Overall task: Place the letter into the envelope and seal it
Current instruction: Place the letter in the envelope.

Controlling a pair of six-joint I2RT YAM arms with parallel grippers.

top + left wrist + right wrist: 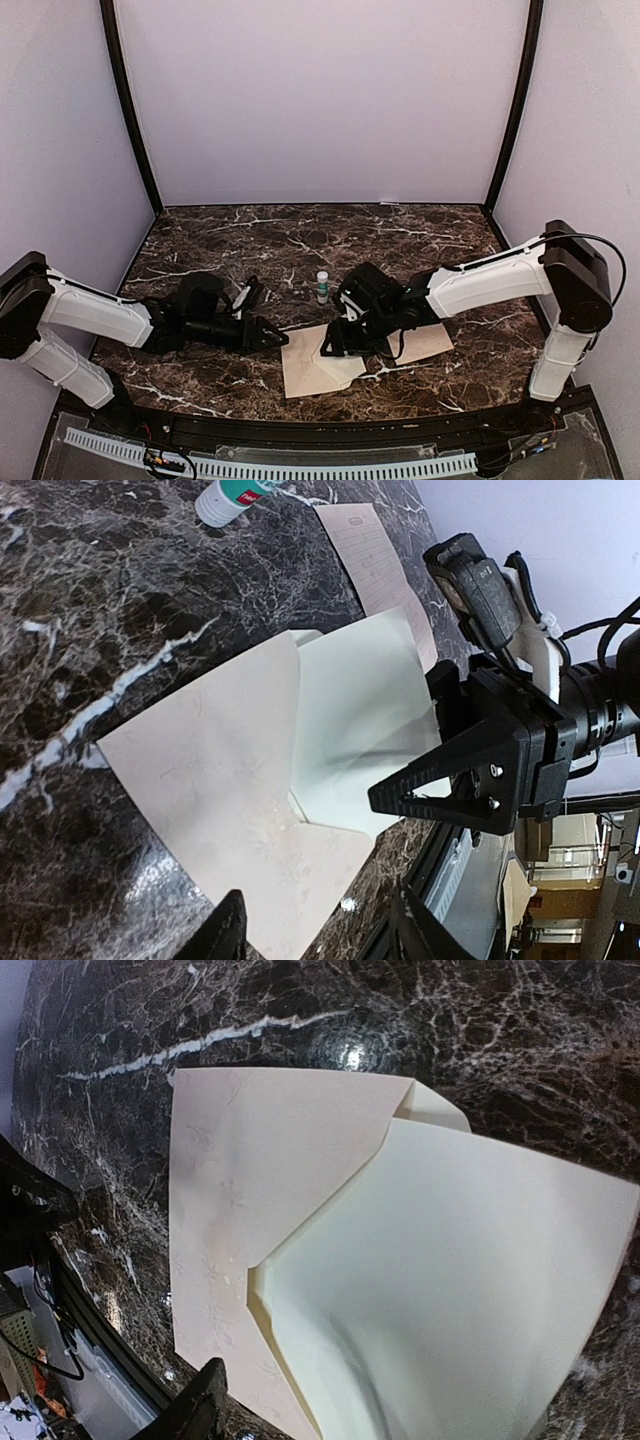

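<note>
The envelope [312, 375] lies on the table [220, 240] at 6 o'clock, near the front edge. Its flap is open toward 3 o'clock, under the pale letter. The letter [428, 342] is already partly inserted; the sheet at the envelope's 3 o'clock, partly under the right arm, is another pink paper.

The left gripper [282, 340] hovers at the envelope's 10 o'clock corner, fingers spread and pinching nothing. The right gripper [330, 348] sits at the letter's edge, open and pinching nothing.

The risks, as I judge them:
- The unpinned envelope may skate on the slick marble if nudged.
- The flap may drop back over the mouth.
- A sweeping arm may topple the small bottle [322, 287] at 12 o'clock.
</note>
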